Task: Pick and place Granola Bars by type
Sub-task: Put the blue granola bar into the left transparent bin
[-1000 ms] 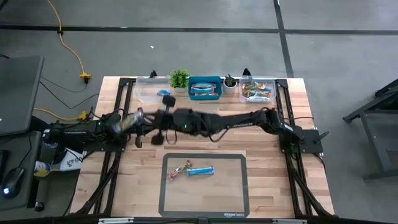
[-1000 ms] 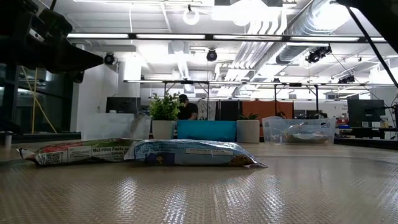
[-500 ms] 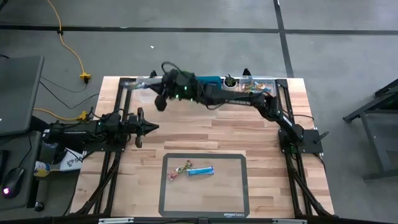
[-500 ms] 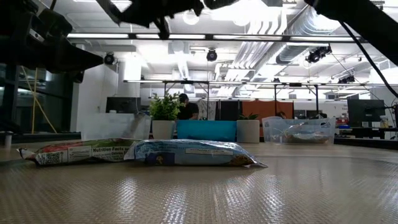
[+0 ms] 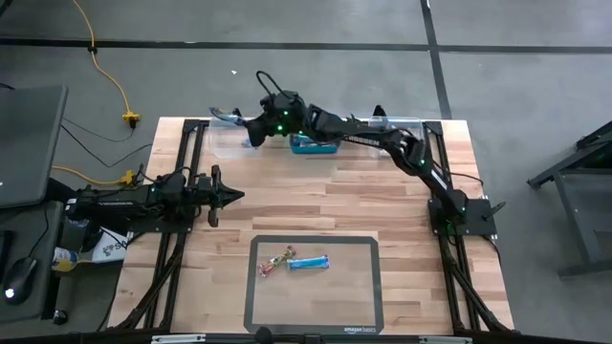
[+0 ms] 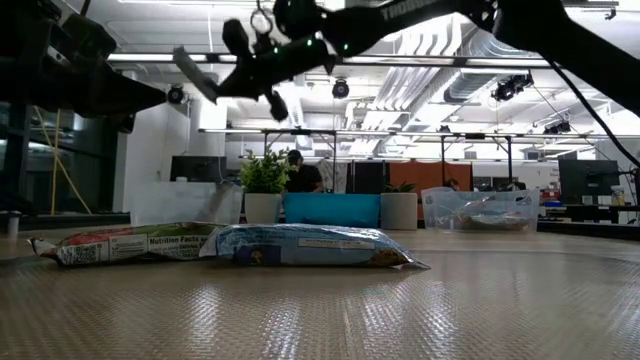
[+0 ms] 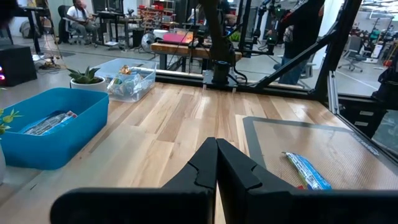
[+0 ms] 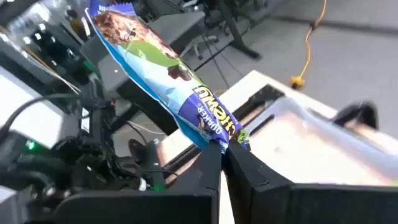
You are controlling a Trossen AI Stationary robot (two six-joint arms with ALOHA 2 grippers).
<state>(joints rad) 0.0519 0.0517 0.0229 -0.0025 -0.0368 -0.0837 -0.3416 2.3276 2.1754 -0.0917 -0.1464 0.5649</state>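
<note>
The wooden table [image 5: 316, 205] is carrying a grey mat [image 5: 316, 287] near its front edge and a row of bins along the back. The right arm is stretching across to the back left corner, its gripper [image 5: 235, 118] pinching one end of a blue-wrapped granola bar [image 8: 163, 56] above the clear bin [image 5: 228, 143]. The left gripper [image 5: 229, 197] is resting over the table's left side, fingers pressed together. Two more bars, one blue [image 5: 309, 262] and one multicoloured [image 5: 275, 263], are lying on the mat.
</note>
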